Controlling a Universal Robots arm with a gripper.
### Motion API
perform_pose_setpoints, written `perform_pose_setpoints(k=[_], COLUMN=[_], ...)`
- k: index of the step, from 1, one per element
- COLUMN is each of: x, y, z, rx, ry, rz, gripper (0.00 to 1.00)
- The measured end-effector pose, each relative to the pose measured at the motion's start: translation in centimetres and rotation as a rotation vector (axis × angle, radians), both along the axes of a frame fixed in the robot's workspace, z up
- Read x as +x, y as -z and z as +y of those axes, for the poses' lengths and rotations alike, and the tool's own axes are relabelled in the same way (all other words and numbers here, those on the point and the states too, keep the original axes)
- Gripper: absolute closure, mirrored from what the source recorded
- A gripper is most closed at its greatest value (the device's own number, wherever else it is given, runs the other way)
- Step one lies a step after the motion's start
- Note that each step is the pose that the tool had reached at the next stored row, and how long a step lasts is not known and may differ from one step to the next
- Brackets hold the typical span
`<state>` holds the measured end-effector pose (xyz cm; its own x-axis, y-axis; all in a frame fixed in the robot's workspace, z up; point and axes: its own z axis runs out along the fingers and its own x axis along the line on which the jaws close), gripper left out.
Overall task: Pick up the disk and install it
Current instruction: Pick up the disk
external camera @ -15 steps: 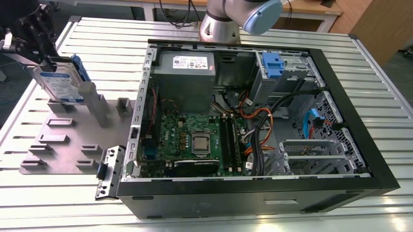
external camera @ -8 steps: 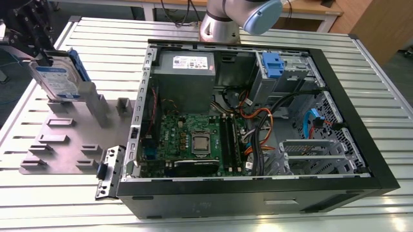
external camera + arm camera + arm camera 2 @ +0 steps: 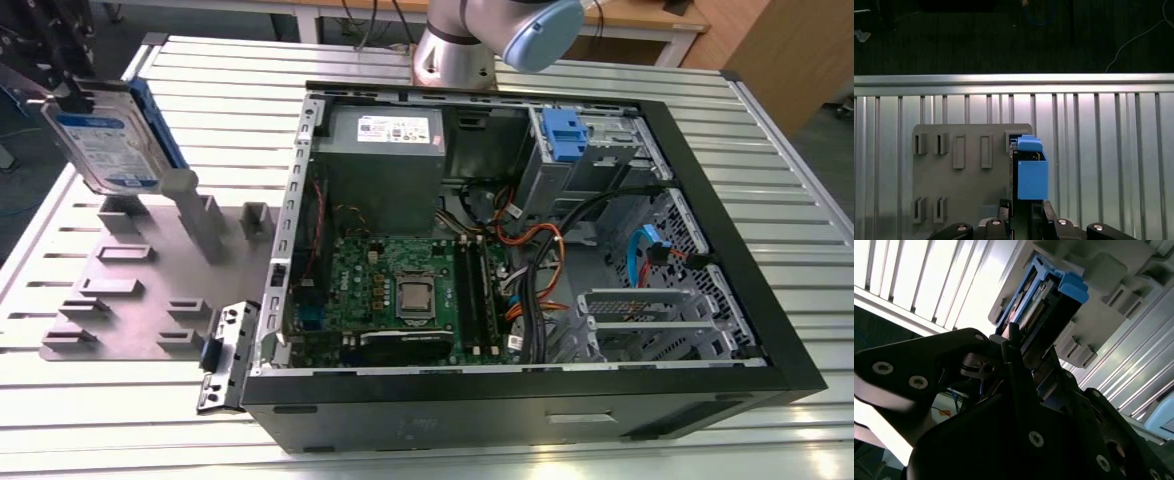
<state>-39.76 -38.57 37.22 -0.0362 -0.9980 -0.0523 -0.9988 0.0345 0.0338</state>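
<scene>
Jaws: narrow, closed on the disk (image 3: pixel 1046 295). In the second wrist view the black gripper (image 3: pixel 1029 347) has 1 finger on each face at the disk's near end. The contact itself is dark and hard to make out.

Disk: stands on edge in the exterior view (image 3: pixel 107 140), label face toward the camera and blue carrier along the far edge. The gripper (image 3: pixel 64 98) is at its upper corner, mostly cut off by the frame edge. In the first wrist view the disk (image 3: pixel 1031 172) is seen edge-on, mainly as blue carrier, with the gripper (image 3: pixel 1024 212) cut off at the frame edge.

Below it: a grey fixture plate (image 3: pixel 134 300) with upright posts and slots. The disk's lower edge overlaps the posts in the exterior view; cannot tell whether it sits in them or hangs just above.

Further out: a slatted metal table (image 3: pixel 787 170) carries the plate and, on the exterior view's right, an open computer case (image 3: pixel 747 330) lying on its side. The motherboard (image 3: pixel 400 285) is exposed, with cables tangled beside it. 1 blue bracket (image 3: pixel 563 135) sits in the drive bay at the case's far end. The arm's base (image 3: pixel 454 50) rises behind the case.
</scene>
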Motion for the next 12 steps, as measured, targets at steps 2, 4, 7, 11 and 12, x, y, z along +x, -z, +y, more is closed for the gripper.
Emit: perform_pose_setpoints(k=[2,4,7,11,12], x=[0.00,0.00,0.00,0.00,0.00], y=[-0.82,-1.65,-2.94,-4.39,-4.71], z=[0.00,0.00,0.00,0.00,0.00], rx=[0.0001,-0.0001,0.0000,0.0000,0.0000], ry=[0.000,0.000,0.000,0.000,0.000], rz=[-0.0001,0.0001,0.0000,0.0000,0.0000], gripper=[0.65,0.65,0.65,0.65,0.65])
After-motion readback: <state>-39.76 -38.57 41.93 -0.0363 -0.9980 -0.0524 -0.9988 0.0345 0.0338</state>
